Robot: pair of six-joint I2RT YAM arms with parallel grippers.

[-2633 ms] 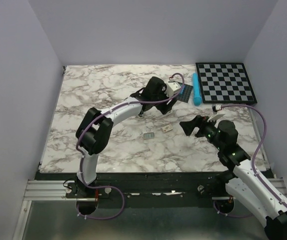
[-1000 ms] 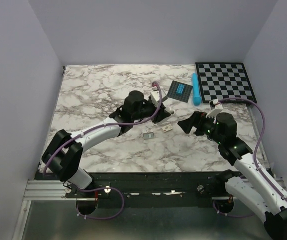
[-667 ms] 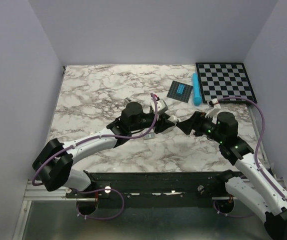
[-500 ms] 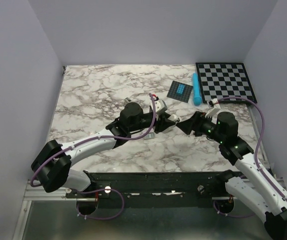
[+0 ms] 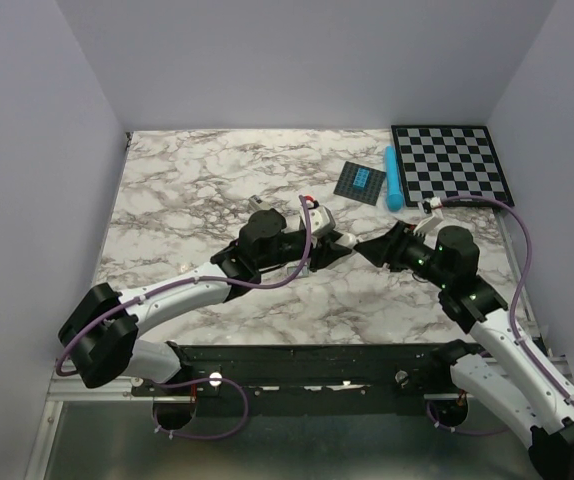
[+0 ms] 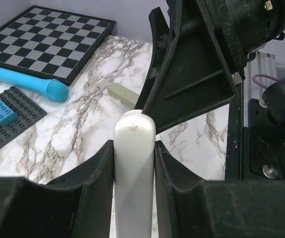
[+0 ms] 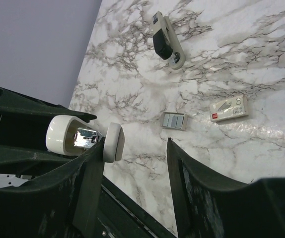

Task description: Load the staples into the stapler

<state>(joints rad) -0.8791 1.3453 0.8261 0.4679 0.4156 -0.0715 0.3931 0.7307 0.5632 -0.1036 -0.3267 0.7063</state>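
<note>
Right hand point(image 7: 135, 148), own wrist view: fingers spread, nothing pinched. Left hand point(image 7: 75, 135) comes in from frame left, fingers pressed tight on the white stapler point(image 7: 62, 135). Stapler's free end, a cream shell with shiny metal inside, sits at the inner edge of one right-hand finger. Touching or a hair off, can't tell. Staple strip point(image 7: 174, 120) lies flat on the tabletop point(image 7: 247, 54) frame-right of the stapler, with the staple box point(image 7: 228, 108) just past it, the two apart. Another thing, black with a beige side, lies flat up-frame of the stapler, well apart from it and from both hands.

Left wrist view: stapler stands up between the left fingers point(image 6: 95, 173), rounded tip poking past them. Right hand fills the frame right behind that tip. Beige bar point(image 6: 123, 94) lies on the tabletop just beyond the stapler, partly hidden by a right-hand finger. Left of the stapler: blue toy microphone point(image 6: 26, 82) and lego plate point(image 6: 8, 116) with a blue brick, checkerboard point(image 6: 48, 42) farther back.

Top view: hands meet tip to tip at the stapler, mid-tabletop, left hand point(image 5: 335, 241) on its left, right hand point(image 5: 371, 248) on its right. Checkerboard, microphone and lego plate sit behind and right of the stapler, well apart from it.
</note>
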